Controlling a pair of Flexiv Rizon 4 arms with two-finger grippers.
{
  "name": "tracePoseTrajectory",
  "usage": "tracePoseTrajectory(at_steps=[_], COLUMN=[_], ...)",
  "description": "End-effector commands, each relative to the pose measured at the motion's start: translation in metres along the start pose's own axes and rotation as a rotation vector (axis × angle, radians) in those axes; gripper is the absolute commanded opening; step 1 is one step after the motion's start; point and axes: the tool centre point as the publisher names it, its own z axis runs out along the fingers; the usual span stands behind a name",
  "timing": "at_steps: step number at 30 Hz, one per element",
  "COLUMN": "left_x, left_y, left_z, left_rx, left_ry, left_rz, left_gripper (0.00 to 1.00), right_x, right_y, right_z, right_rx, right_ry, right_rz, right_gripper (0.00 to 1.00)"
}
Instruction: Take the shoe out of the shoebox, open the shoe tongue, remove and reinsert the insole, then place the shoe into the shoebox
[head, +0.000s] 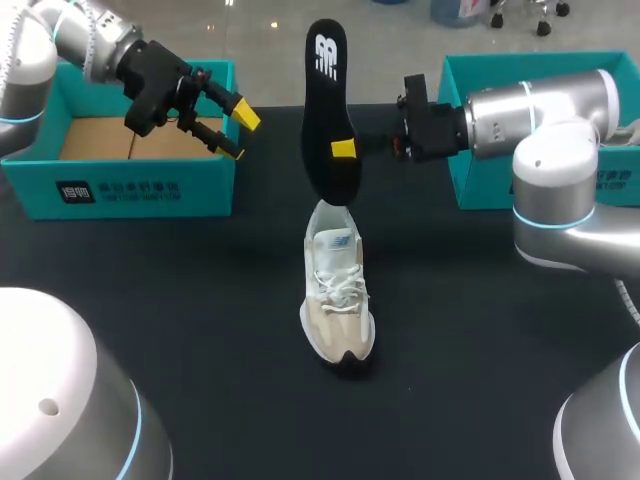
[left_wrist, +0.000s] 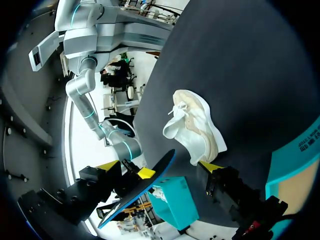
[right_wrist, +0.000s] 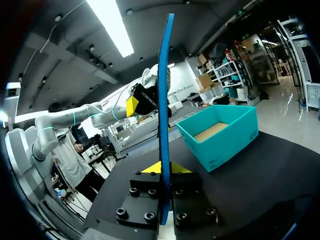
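On the black table (head: 200, 300) one shoe (head: 338, 300), two shoeboxes (head: 120, 190) (head: 478, 182) — right tool (head: 343, 149) grips one insole (head: 325, 100), left tool (head: 238, 133) wide.

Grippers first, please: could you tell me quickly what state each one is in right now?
Left gripper: open, holding nothing.
Right gripper: shut on the black insole.

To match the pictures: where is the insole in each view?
Head view: insole upright above the shoe, in the right gripper.
Left wrist view: edge-on ahead of the left gripper, beside the shoe.
Right wrist view: upright, clamped in the right gripper.
Shared landmark: the left teal box.
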Motion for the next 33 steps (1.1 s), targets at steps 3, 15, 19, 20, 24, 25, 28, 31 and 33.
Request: tracePoseTrajectory(at_steps=[3, 15, 19, 20, 24, 25, 28, 31, 33], left_x=[0.0, 0.0, 0.0, 0.0, 0.0, 0.0, 0.0, 0.0, 0.0], left_y=[0.0, 0.0, 0.0, 0.0, 0.0, 0.0, 0.0, 0.0, 0.0], left_z=[-0.001, -0.001, -0.001, -0.001, -0.001, -0.001, -0.001, -0.001, -0.001], left_rx=[0.002, 0.002, 0.002, 0.002, 0.002, 0.002, 0.002, 0.002, 0.002], left_ry=[0.004, 0.004, 0.004, 0.004, 0.004, 0.004, 0.004, 0.004, 0.004], left_rz=[0.001, 0.001, 0.001, 0.001, 0.001, 0.001, 0.001, 0.001, 0.001], left_gripper=[1.0, 1.0, 1.0, 1.0, 1.0, 1.0, 1.0, 1.0, 1.0], right_x=[-0.001, -0.021, -0.024, -0.025, -0.027, -0.027, -0.028, -0.028, -0.029], right_y=[0.0, -0.021, -0.026, -0.029, -0.042, -0.045, -0.054, -0.061, -0.065], right_z=[0.001, 0.013, 0.013, 0.013, 0.014, 0.014, 0.015, 0.018, 0.019], right_rx=[0.001, 0.07, 0.076, 0.079, 0.085, 0.086, 0.085, 0.08, 0.074], right_ry=[-0.001, -0.091, -0.084, -0.076, -0.049, -0.049, -0.037, -0.03, -0.026], right_rz=[0.0, -0.181, -0.19, -0.191, -0.168, -0.166, -0.145, -0.123, -0.1], right_gripper=[0.0, 0.0, 0.0, 0.0, 0.0, 0.0, 0.0, 0.0, 0.0])
